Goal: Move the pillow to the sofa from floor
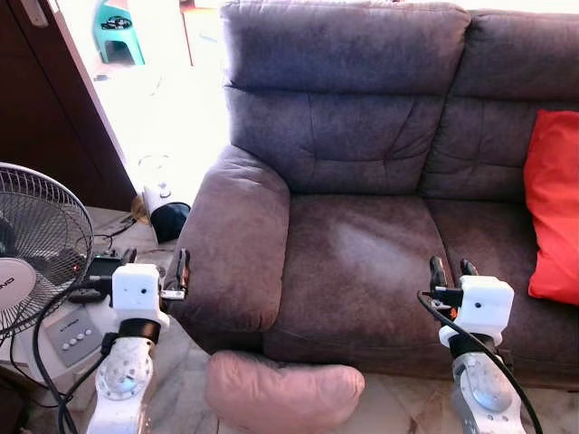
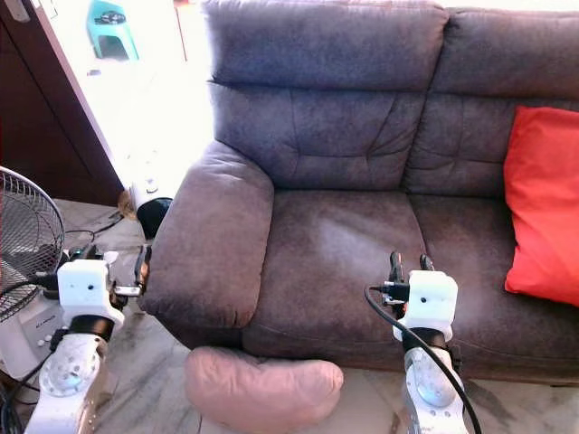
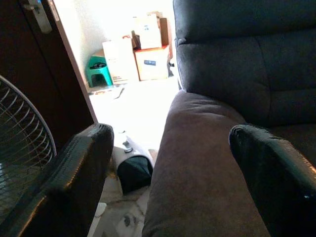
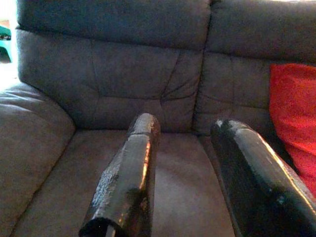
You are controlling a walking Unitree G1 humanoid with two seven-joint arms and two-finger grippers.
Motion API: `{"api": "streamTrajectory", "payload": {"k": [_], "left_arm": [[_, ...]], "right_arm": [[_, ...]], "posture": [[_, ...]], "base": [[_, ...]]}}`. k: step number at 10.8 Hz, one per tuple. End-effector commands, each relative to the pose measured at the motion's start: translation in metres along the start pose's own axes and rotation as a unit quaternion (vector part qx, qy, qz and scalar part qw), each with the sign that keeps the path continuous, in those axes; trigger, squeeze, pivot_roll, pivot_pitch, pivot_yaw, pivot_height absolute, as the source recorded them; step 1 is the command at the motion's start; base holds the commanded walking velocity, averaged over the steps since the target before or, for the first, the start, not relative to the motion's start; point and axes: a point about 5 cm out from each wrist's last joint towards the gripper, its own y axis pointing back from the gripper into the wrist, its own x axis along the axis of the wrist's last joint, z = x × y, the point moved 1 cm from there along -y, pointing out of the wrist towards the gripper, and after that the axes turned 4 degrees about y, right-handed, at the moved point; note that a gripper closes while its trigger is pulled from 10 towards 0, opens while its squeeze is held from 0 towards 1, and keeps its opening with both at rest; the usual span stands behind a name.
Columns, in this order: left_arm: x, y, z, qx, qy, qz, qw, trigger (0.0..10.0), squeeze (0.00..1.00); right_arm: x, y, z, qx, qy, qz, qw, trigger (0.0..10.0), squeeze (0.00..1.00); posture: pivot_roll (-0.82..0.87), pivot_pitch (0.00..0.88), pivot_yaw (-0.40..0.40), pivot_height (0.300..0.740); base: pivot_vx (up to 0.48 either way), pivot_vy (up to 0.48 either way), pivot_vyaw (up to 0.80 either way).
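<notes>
The left gripper [image 1: 156, 268] hovers with its fingers [image 3: 74, 177] spread wide and holding nothing, just beside the front end of the sofa's armrest [image 1: 237, 237]. The right gripper [image 1: 450, 268] hangs above the front edge of the seat cushion, its fingers [image 4: 129, 173] also parted and empty. The pink pillow [image 1: 280, 392] lies on the marble floor [image 1: 181, 380], touching the base of the grey-brown sofa [image 1: 362, 145] below its left front corner. A red cushion [image 1: 554, 203] leans against the backrest at the far right. A standing fan [image 1: 36, 244] stands left of the armrest near a dark wooden door [image 3: 29, 64]; beyond, a sunlit room holds cardboard boxes [image 3: 140, 47] and a teal stool [image 3: 98, 71].
</notes>
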Motion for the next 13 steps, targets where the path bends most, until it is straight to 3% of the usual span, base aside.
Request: {"api": "streamTrajectory", "payload": {"k": [1, 11, 13], "left_arm": [[0.003, -0.002, -0.002, -0.002, 0.004, 0.003, 1.000, 10.0, 0.00], [0.006, -0.010, 0.001, -0.006, 0.004, -0.005, 1.000, 10.0, 0.00], [0.006, -0.010, 0.001, -0.006, 0.004, -0.006, 1.000, 10.0, 0.00]], "right_arm": [[0.007, -0.003, 0.000, 0.000, 0.000, 0.011, 1.000, 10.0, 0.00], [0.016, -0.012, 0.008, -0.006, 0.004, 0.007, 1.000, 10.0, 0.00], [0.019, -0.012, 0.005, 0.002, 0.000, 0.010, 1.000, 10.0, 0.00]], "posture": [[0.01, 0.012, -0.016, 0.740], [0.01, 0.088, -0.032, 0.740], [0.01, 0.093, -0.031, 0.700]], "base": [[0.000, 0.000, 0.00], [0.000, 0.000, 0.00], [0.000, 0.000, 0.00]]}}
